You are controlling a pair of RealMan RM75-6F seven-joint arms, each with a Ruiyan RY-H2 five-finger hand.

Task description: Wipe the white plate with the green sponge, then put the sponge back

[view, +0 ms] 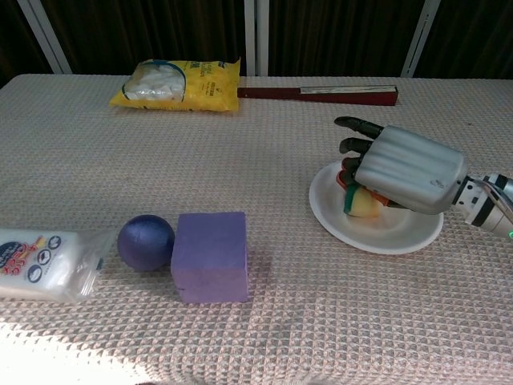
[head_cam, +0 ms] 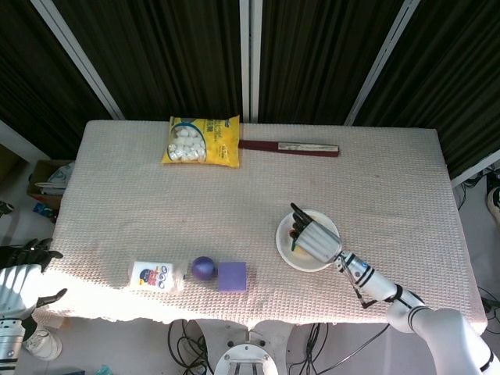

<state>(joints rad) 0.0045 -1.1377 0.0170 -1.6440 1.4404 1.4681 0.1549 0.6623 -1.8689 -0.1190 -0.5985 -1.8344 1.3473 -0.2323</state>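
A white plate (view: 377, 233) (head_cam: 287, 254) lies on the table right of centre. My right hand (view: 405, 170) (head_cam: 314, 238) is over the plate and holds the green and yellow sponge (view: 357, 200) (head_cam: 294, 238), whose yellow face is down on the plate's left part. In the chest view the hand's back covers most of the sponge. My left hand (head_cam: 22, 277) hangs off the table's near left corner, fingers apart and holding nothing.
A purple cube (view: 210, 255), a blue ball (view: 146, 241) and a white packet (view: 44, 263) lie at the near left. A yellow bag (view: 178, 82) and a dark red flat box (view: 319, 94) lie along the far edge.
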